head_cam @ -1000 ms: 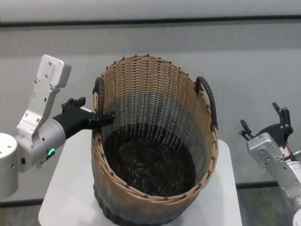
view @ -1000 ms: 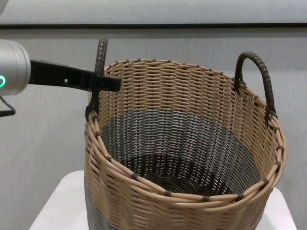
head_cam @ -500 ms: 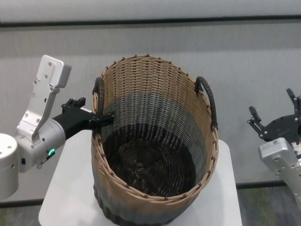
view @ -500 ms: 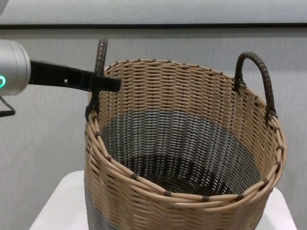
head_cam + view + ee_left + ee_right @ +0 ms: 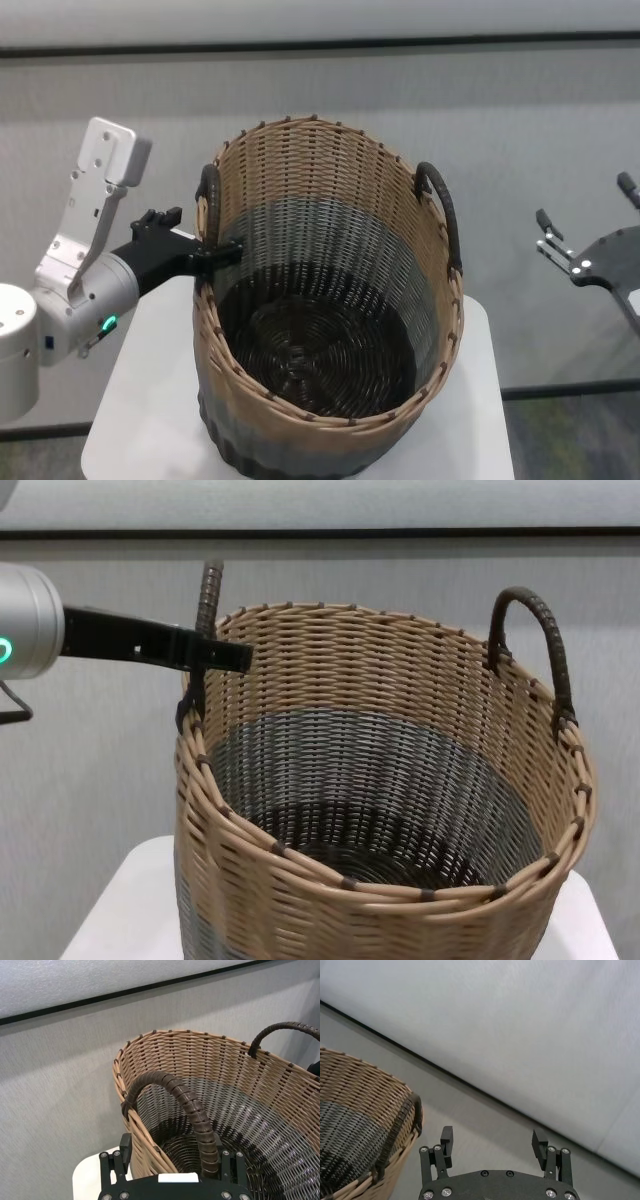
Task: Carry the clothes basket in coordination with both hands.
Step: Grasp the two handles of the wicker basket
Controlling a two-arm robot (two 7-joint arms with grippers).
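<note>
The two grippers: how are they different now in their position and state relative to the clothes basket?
The left gripper is at the clothes basket, its open fingers on either side of the left handle; the right gripper is off to the side, clear of the right handle. In the right wrist view, the right gripper's fingers are spread open around nothing; the left gripper has not clamped its handle. Both are black.

The clothes basket (image 5: 330,320), round wicker with tan, grey and dark brown bands and two dark loop handles, stands upright and empty.
</note>
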